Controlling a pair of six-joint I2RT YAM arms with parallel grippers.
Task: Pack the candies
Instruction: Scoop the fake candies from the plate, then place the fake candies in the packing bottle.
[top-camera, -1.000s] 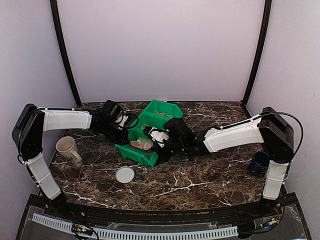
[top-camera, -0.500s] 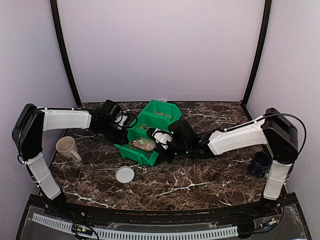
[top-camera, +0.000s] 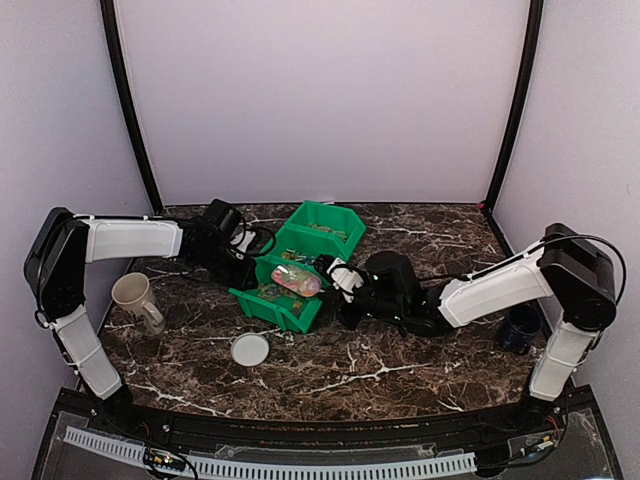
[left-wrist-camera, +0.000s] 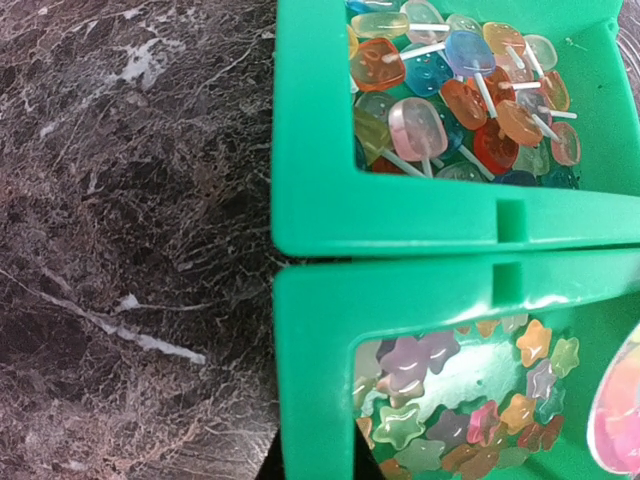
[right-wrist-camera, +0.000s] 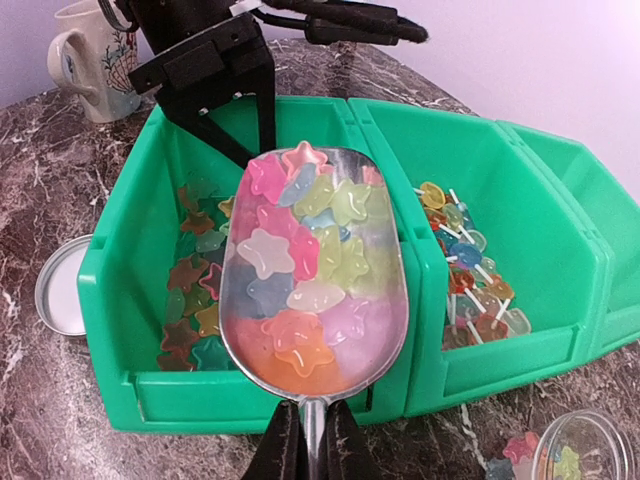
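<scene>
Star-shaped candies in pink, yellow, orange and blue fill a metal scoop. My right gripper is shut on the scoop's handle and holds it level above the near compartment of the green three-compartment bin. More star candies lie in the near compartment, and flat lollipops in the middle one. In the top view the loaded scoop sits above the bin, ahead of my right gripper. My left gripper is shut on the bin's wall.
A clear jar holding a few candies stands at the near right of the bin. Its white lid lies on the marble in front of the bin. A cream mug stands at the left, a dark mug at the right.
My right gripper has lifted the scoop, now full of star candies, out of the near compartment and drawn back to the right. The left gripper and the bin have stayed put.
</scene>
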